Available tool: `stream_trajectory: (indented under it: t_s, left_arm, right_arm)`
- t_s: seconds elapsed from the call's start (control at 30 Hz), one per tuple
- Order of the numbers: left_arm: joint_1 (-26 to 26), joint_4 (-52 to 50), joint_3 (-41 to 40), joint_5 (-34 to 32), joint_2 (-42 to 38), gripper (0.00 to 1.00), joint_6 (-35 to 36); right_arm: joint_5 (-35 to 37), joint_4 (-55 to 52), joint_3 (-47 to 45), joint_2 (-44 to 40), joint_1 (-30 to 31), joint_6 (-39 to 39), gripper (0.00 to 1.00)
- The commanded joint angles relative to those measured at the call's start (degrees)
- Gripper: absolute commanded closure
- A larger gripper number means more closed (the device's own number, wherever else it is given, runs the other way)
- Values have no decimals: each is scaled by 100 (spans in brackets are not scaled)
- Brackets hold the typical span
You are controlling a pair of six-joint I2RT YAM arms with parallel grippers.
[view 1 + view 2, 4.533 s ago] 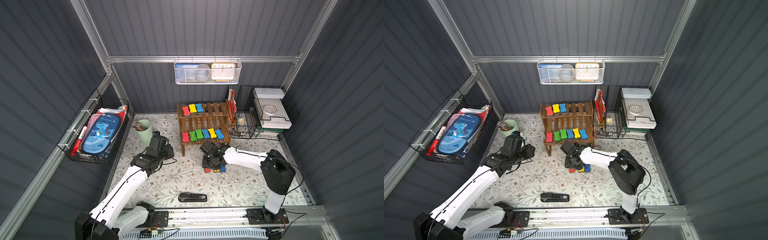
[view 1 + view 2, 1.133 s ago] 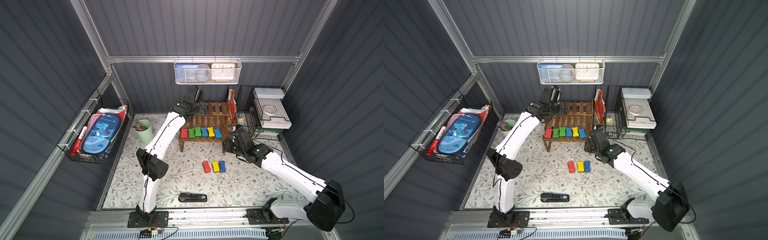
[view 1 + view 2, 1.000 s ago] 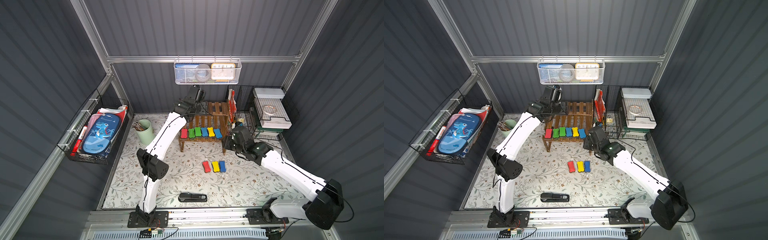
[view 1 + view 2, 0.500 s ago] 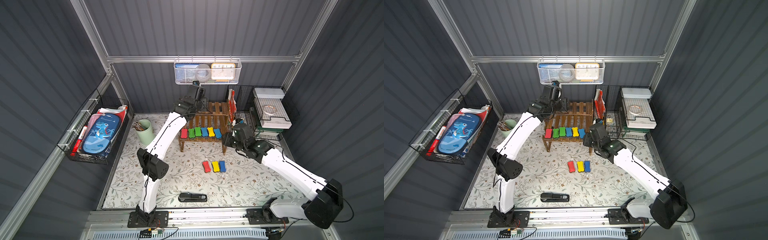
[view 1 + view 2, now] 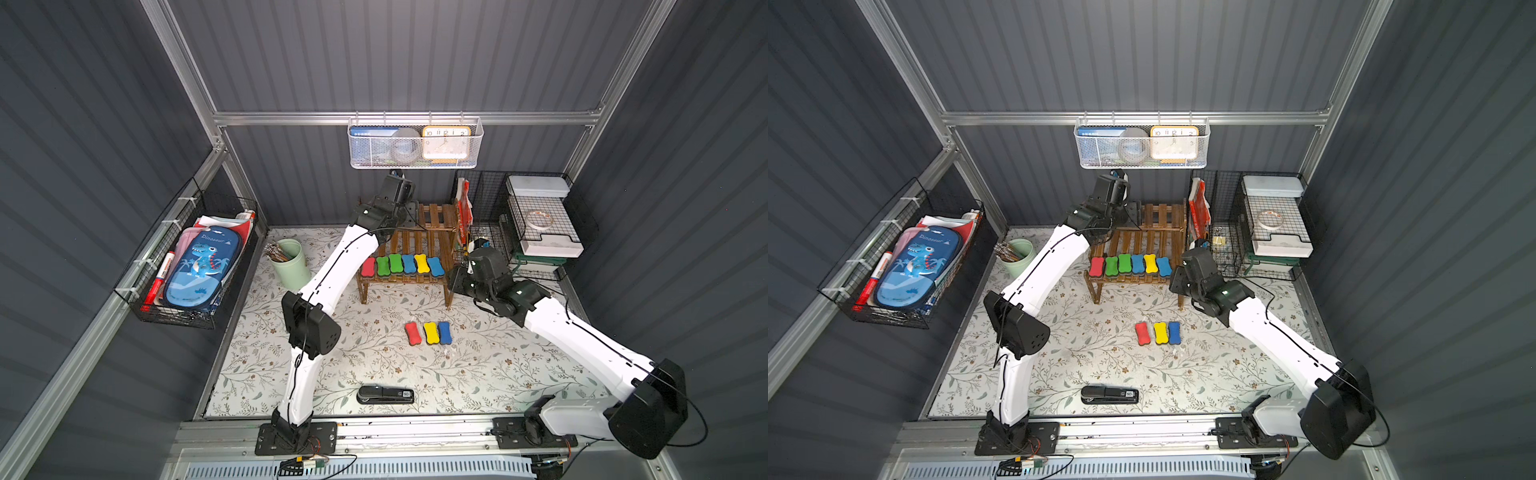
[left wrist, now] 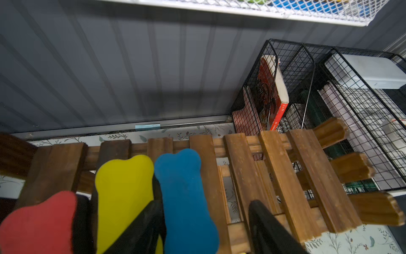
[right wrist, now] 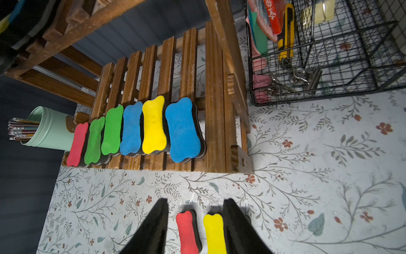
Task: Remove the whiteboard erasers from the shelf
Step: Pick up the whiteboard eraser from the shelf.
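The brown slatted shelf (image 5: 436, 212) stands at the back of the mat. My left gripper (image 6: 204, 203) hangs over its top tier, open, its fingers astride a blue eraser (image 6: 186, 193), with a yellow eraser (image 6: 123, 189) and a red one (image 6: 37, 224) beside it. In both top views the arm hides those three. Several erasers (image 5: 401, 264) line the lower tier (image 7: 175, 66). My right gripper (image 7: 196, 201) is open and empty, well above the mat by the shelf's right front leg. A red (image 5: 412, 333), a yellow (image 5: 430, 332) and a blue eraser (image 5: 444, 332) lie on the mat.
A black stapler (image 5: 385, 394) lies near the mat's front edge. A green cup of pencils (image 5: 291, 262) stands left of the shelf and a black wire-grid organizer (image 5: 519, 220) stands close on its right. A white mesh basket (image 5: 415, 143) hangs above the shelf.
Both arms have left the mat's middle, where three erasers now lie. My left arm reached up to the top tier; in the last second its wrist moved slightly right and the right arm stayed nearly still.
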Motion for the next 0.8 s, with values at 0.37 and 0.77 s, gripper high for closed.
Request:
stream_trajectory:
  t_s: [0.37,0.77]
  left_arm:
    - [-71,-398,239,-462,173,34,177]
    - [-521,260,-201,-1108,-346,34,610]
  right_arm:
    - [-61,-8,-81,-98,-53,25,55]
    - [-88,-31,-79,-142,-80,17,55]
